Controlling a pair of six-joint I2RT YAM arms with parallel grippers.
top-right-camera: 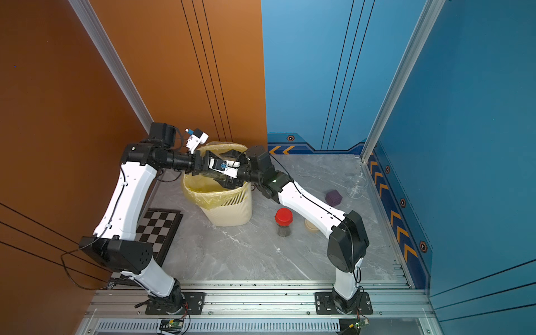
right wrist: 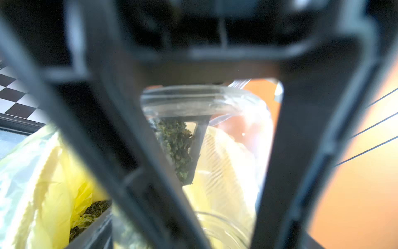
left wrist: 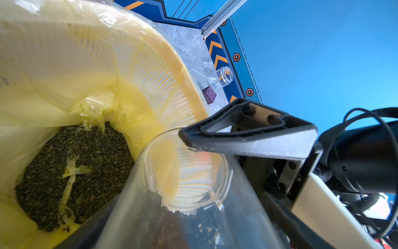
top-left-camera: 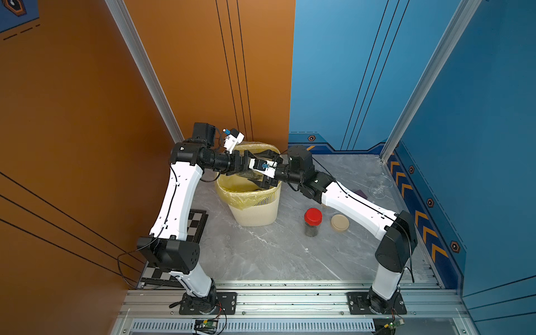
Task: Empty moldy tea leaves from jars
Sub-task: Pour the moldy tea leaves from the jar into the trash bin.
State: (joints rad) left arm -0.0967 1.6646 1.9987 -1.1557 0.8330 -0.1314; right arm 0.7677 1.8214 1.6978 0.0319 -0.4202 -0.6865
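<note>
grey marble desk (top-left-camera: pixel 261 255) between orange and blue walls. nearest, a red-lidded clear glass jar (top-left-camera: pixel 312 223) stands shut with dark tea leaves (top-left-camera: pixel 311 231) inside, a round beige lid (top-left-camera: pixel 340 222) beside it. farther, over the cream slatted bin with yellow bag (top-left-camera: pixel 255 211), an open clear glass jar (left wrist: pixel 150 226) tilts, leaves left inside, a leaf heap (left wrist: pixel 86 168) below; right fingers (left wrist: pixel 247 138) look clamped on it, left fingers (left wrist: pixel 92 224) i cannot tell. far right, an empty glass jar (top-left-camera: pixel 380 185) stands upright. seemingly one emptied, one pouring, one untouched.

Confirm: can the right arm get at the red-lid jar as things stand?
Probably not yet. The right gripper looks closed on the open jar tilted over the bin, so it's occupied. The red-lid jar itself stands clear on the table beside that arm, nothing over it.
</note>
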